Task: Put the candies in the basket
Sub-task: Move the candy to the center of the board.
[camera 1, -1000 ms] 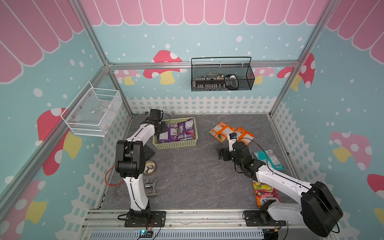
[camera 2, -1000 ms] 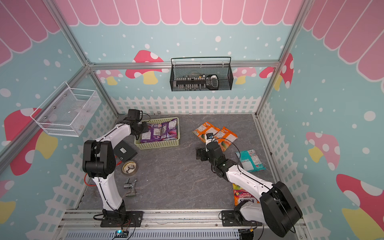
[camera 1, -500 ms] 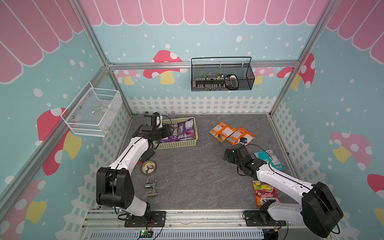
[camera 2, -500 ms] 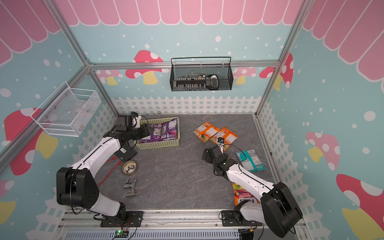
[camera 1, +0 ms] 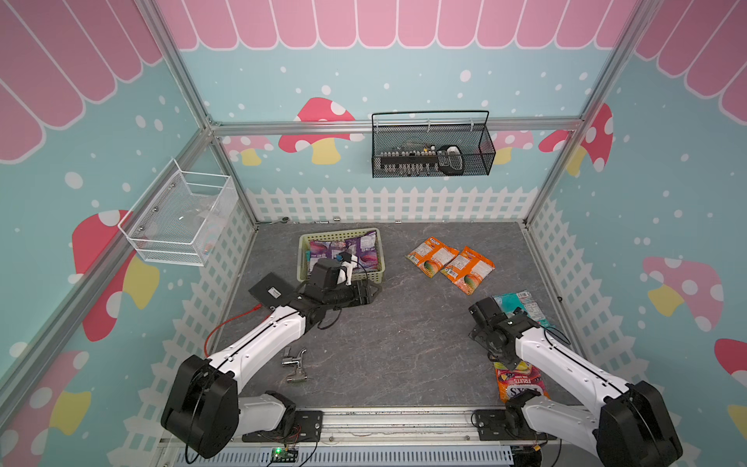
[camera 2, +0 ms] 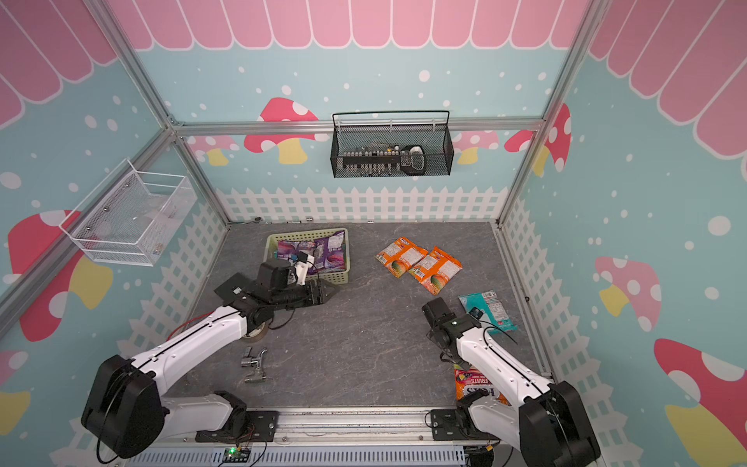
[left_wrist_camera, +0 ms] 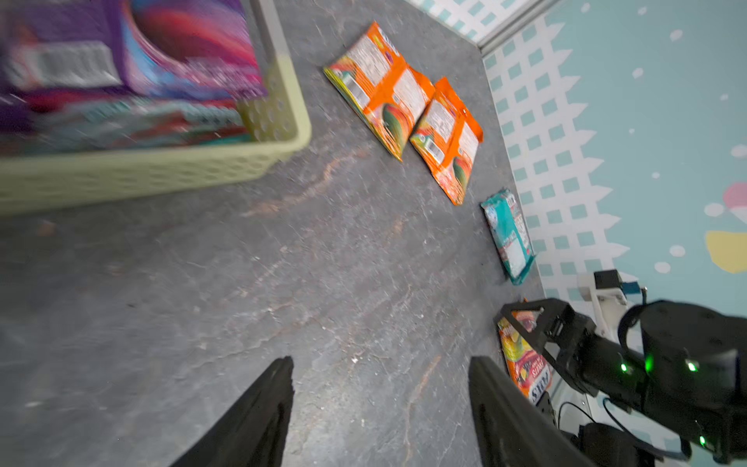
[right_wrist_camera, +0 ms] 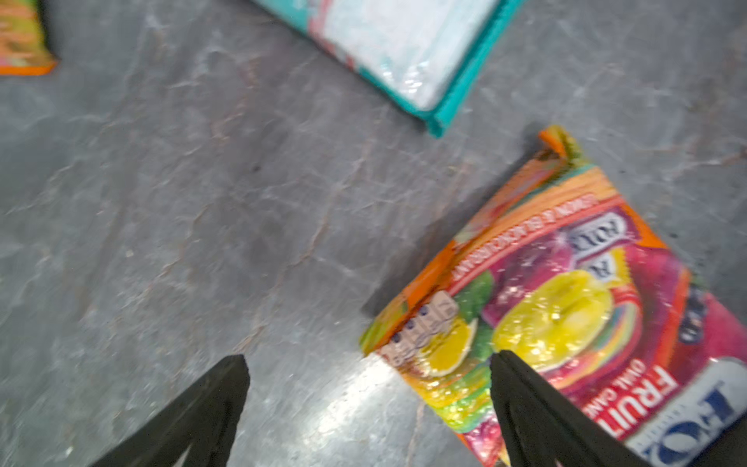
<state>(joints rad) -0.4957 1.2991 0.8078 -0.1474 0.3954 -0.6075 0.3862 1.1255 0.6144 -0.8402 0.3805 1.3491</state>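
The low, pale yellow-green plastic basket [camera 1: 380,263] with holes is sitting at the back left, holding shiny purple candy bags [camera 1: 364,250]. Just beside its front wall, the left gripper [left_wrist_camera: 380,364] is hanging spread and empty over the bare gray stone-look floor [camera 1: 404,343]. Two flat orange bags [camera 1: 448,265] are lying out in the open, touching. A teal bag [camera 1: 521,303] is lying by the right fence. The right gripper [right_wrist_camera: 368,360] is hanging spread wide, one finger over the crinkly orange-red fruit bag [right_wrist_camera: 566,307], pinching nothing.

The basket [camera 1: 339,234] is pale yellow-green, its sides dotted with holes. The purple bags [camera 1: 366,252] in it carry pink-red swirls. The orange bags [camera 1: 431,256] and the teal bag [camera 1: 521,301] show white panels. The Fruits bag [right_wrist_camera: 566,307] is orange-red with yellow fruit. The floor [camera 1: 404,331] is veined grey; the walls [camera 1: 404,81] are teal, white-dotted, with red mushrooms.
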